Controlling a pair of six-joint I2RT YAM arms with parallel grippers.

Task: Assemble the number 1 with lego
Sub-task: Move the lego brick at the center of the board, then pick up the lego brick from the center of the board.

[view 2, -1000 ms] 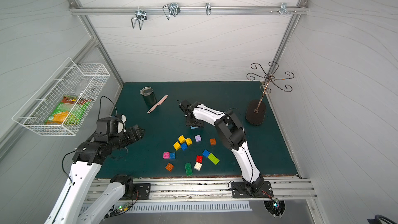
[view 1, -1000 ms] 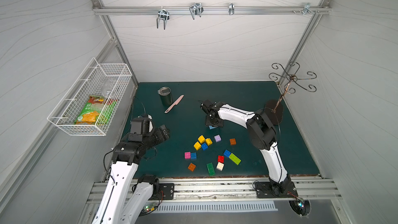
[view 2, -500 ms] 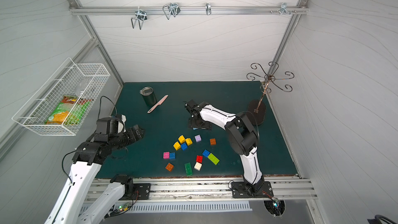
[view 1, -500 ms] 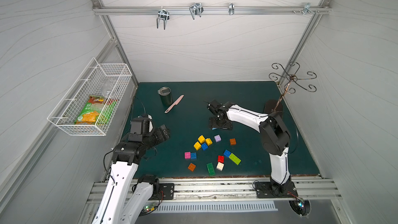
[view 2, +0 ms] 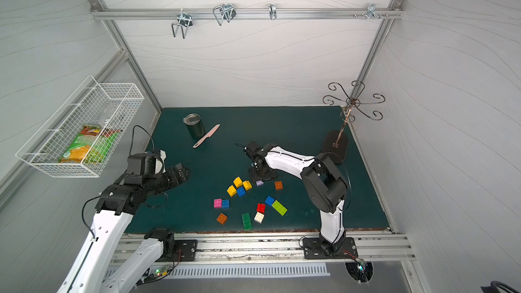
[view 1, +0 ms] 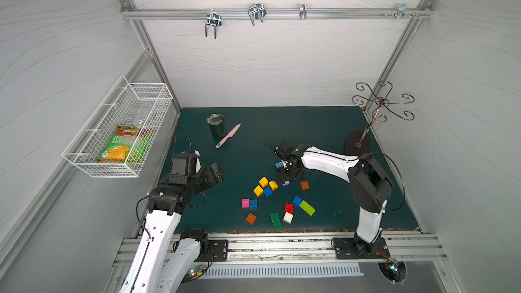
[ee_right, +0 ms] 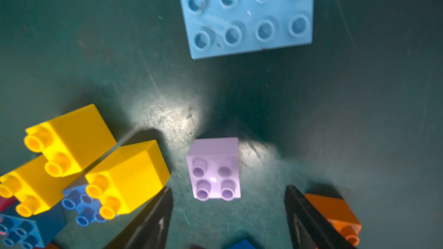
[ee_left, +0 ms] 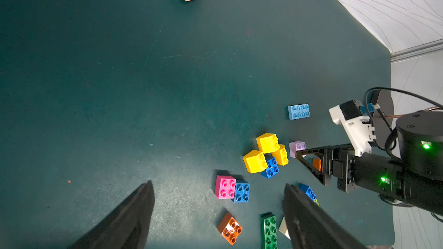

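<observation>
"What stood at the back of the green surface (view 1: 282, 128)?"

"A dark metal cup (view 1: 217, 130), upright, with a pink knife (view 1: 228, 136) lying just beside it."

"And by the right wall?"

"A curly wire stand (view 1: 357, 142) on a dark round base."

"Anything higher up?"

"A white wire basket (view 1: 146, 91) on the left wall held a green-and-orange snack packet (view 1: 124, 146). Metal hooks (view 1: 212, 23) hung from the rail."

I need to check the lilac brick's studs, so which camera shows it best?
The right wrist view: the lilac brick is close up, all four studs visible, just ahead of the open right gripper. The left wrist view shows it small, beside that gripper's finger. In both top views only a sliver shows beside that gripper.
</observation>
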